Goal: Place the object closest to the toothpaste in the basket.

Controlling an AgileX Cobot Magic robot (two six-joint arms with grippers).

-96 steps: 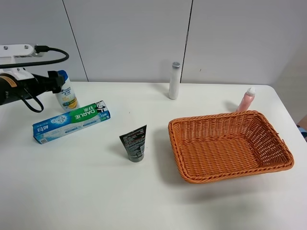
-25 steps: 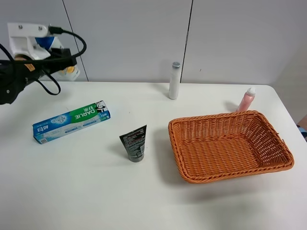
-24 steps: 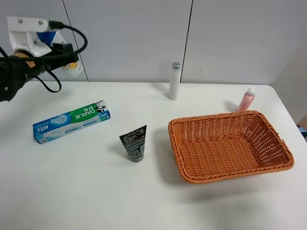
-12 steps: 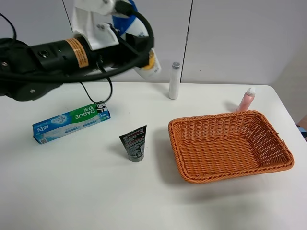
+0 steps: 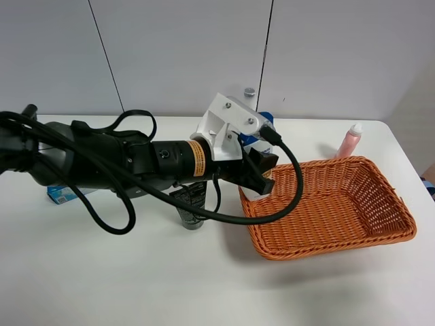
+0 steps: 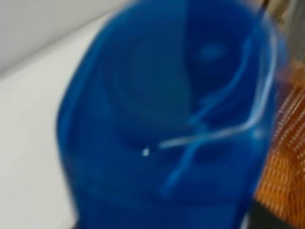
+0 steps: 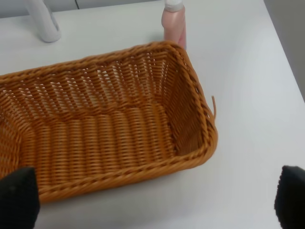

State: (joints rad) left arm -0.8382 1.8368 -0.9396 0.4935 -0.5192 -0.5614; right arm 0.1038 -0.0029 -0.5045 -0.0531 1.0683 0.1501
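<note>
You've swung the bottle from far off the basket to just beside its rim; your left fingers seem clamped on it, wrist view blurred. Release should come next.

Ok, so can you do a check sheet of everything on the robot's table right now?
Surface: white table, no spills seen.
Job's things: bottle held at the left rim of the basket; basket holds nothing; toothpaste mostly hidden by the arm.
Clutter: black tube, pink bottle, white bottle at the back.
Grippers: left gripper shut on bottle; right gripper open, empty.
Cables: black cable loops over the basket's corner.
Surroundings: grey wall panels; nothing else seen.
</note>
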